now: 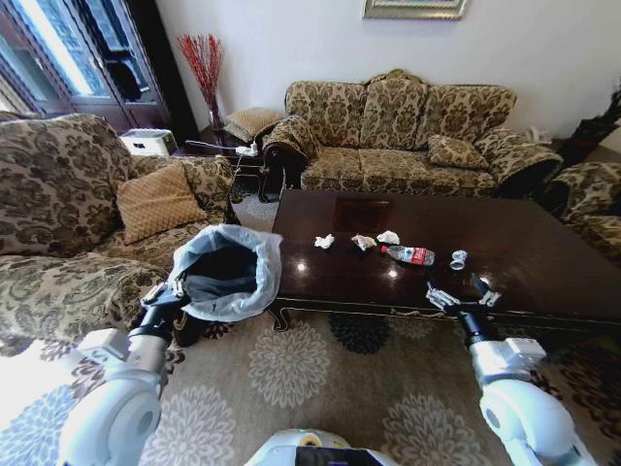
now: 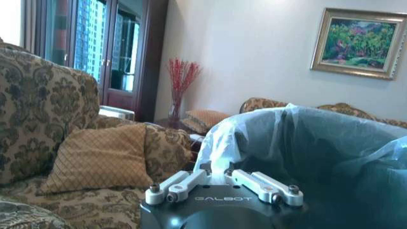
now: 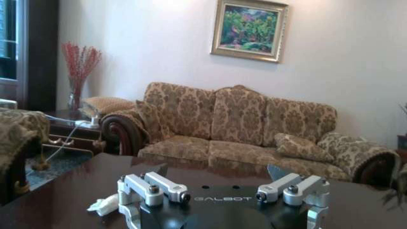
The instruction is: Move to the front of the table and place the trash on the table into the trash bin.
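Holding trash bin point(image 1: 225, 272) liner rim with left gripper point(image 1: 173, 288) off table point(image 1: 543, 262) left near corner, hovering wide-open right gripper point(image 1: 464, 294) at near edge, eyeing light crushable bottle point(image 1: 408, 254) mid-table, best pinched mid-body.

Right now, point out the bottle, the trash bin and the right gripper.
bottle point(image 1: 409, 255), head view, on its red label, lying on the table.
trash bin point(image 1: 254, 282), head view, on the pale bag over its rim.
right gripper point(image 1: 463, 294), head view, midway between its open fingertips, at the table's near edge.
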### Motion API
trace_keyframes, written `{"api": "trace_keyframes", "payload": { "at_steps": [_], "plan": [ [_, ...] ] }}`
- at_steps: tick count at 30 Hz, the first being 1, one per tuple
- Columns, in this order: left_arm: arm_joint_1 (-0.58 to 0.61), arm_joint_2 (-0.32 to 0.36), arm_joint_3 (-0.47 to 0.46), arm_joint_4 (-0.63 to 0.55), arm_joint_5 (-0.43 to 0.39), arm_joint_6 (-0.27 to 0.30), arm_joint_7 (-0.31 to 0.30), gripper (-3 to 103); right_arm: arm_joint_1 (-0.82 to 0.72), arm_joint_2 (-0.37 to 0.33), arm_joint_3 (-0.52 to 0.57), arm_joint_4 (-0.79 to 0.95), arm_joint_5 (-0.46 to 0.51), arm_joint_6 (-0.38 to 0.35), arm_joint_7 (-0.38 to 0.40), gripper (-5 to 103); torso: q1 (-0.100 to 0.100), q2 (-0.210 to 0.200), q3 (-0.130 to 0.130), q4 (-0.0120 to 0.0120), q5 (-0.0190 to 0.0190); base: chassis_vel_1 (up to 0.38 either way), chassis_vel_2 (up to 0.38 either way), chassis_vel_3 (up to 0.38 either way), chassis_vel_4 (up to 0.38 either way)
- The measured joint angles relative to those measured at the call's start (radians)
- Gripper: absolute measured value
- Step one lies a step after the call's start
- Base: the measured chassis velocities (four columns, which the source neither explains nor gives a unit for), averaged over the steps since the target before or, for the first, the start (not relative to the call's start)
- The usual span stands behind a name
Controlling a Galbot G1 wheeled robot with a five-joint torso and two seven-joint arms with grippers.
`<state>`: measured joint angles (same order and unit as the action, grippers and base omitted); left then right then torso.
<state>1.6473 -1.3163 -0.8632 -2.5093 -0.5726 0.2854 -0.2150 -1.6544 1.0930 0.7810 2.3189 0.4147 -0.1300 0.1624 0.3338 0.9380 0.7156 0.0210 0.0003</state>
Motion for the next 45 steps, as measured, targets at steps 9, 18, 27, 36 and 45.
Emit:
{"api": "trace_keyframes", "payload": {
  "at_steps": [9,18,27,36,45],
  "plan": [
    [0.009,0.002,-0.001,0.016,0.076,-0.021,0.047,3,-0.004,0.016,-0.021,0.002,-0.048,0.011,-0.033,100,0.0,0.0,0.0,0.0005,-0.0004,-0.055,0.052,0.045,-0.053],
    [0.001,0.005,0.002,0.035,0.097,-0.021,0.069,3,-0.009,0.024,-0.026,-0.011,-0.053,0.039,-0.054,100,0.0,0.0,0.0,0.0003,-0.0004,-0.2,0.198,0.197,-0.214],
    [-0.002,0.005,0.004,0.039,0.097,-0.019,0.069,3,-0.009,0.023,-0.026,-0.017,-0.053,0.051,-0.068,100,0.001,0.0,0.0,0.0002,-0.0002,-0.258,0.254,0.256,-0.249],
    [-0.002,0.005,0.004,0.039,0.097,-0.018,0.069,3,-0.008,0.023,-0.026,-0.018,-0.053,0.051,-0.068,100,0.0,0.0,0.0,0.0004,-0.0004,-0.214,0.201,0.197,-0.207],
    [-0.001,0.005,0.004,0.039,0.096,-0.017,0.069,3,-0.009,0.023,-0.026,-0.018,-0.052,0.051,-0.068,100,0.0,0.0,0.0,0.0005,-0.0004,-0.072,0.082,0.076,-0.073]
  ]
}}
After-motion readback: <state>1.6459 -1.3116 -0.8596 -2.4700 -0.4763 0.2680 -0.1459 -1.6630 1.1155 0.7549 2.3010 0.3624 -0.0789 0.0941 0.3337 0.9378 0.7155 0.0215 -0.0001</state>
